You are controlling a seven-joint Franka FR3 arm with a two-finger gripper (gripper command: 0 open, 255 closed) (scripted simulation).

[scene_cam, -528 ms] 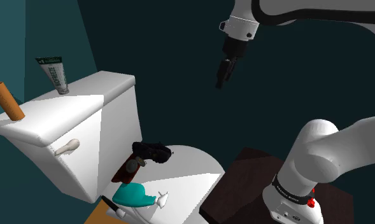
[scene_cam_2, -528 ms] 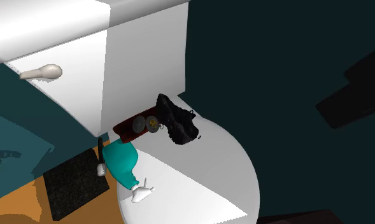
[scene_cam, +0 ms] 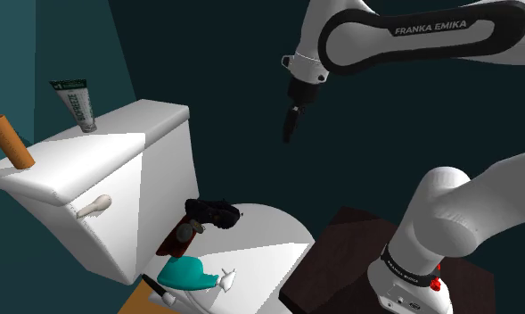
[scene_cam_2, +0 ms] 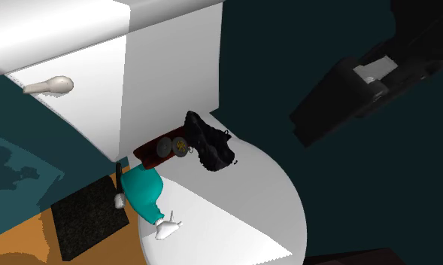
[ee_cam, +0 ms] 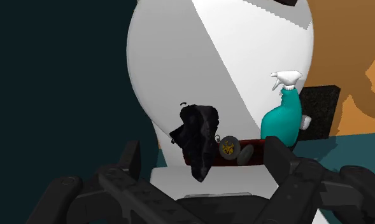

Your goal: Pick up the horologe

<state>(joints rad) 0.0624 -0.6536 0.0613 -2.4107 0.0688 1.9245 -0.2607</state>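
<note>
Since half a second ago the end effector (scene_cam: pixel 290 128) has swung toward the shoulder view's left and dropped a little, and the forearm's lettering has come into frame. Nothing on the toilet has shifted. My fingers (ee_cam: pixel 131 154) stand apart with nothing between them, well above the white lid (scene_cam: pixel 267 239).

The horologe (ee_cam: pixel 230 147), a dark red piece with round faces, lies at the lid's rear edge, close under the tank (scene_cam: pixel 100 165). A black shoe (ee_cam: pixel 198 135) touches one end of it and a teal spray bottle (ee_cam: pixel 281 122) lies just beside the other. The lid's front half is bare, so that side is open to me.

From the shoulder view I get the tank top, with a tube (scene_cam: pixel 76 104) and an orange cylinder (scene_cam: pixel 9 141) standing on it. The wrist view gives me the gold dial face. The second exterior view gives me the flush handle (scene_cam_2: pixel 48 85) and a dark mat (scene_cam_2: pixel 88 214) on the orange floor.
</note>
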